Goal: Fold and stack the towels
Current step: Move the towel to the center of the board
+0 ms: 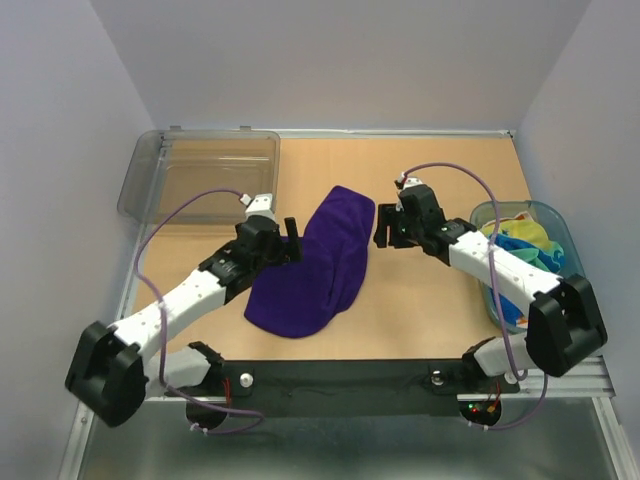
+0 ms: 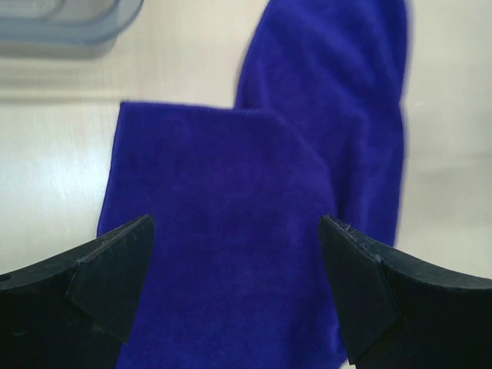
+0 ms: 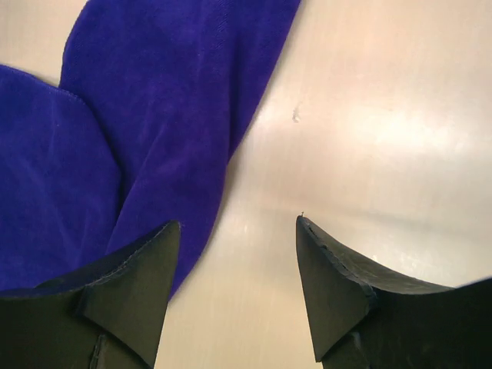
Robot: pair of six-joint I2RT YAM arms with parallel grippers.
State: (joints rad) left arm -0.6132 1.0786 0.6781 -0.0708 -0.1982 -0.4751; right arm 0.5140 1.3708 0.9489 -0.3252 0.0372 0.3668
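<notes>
A purple towel [image 1: 318, 268] lies loosely folded on the middle of the table, one flap laid over the rest; it also fills the left wrist view [image 2: 231, 192]. My left gripper [image 1: 286, 242] hovers over the towel's left edge, open [image 2: 237, 224], with nothing between its fingers. My right gripper [image 1: 384, 232] stands open just off the towel's upper right edge. In the right wrist view its left finger overlaps the towel [image 3: 154, 115] while bare table shows between the fingers [image 3: 237, 224]. More towels [image 1: 522, 243], blue and yellow-green, sit bunched in the basket at the right.
A clear grey plastic bin [image 1: 200, 175] stands at the back left, its corner showing in the left wrist view [image 2: 69, 27]. A teal translucent basket [image 1: 483, 215] sits at the right edge beside the right arm. Walls close off the back and both sides.
</notes>
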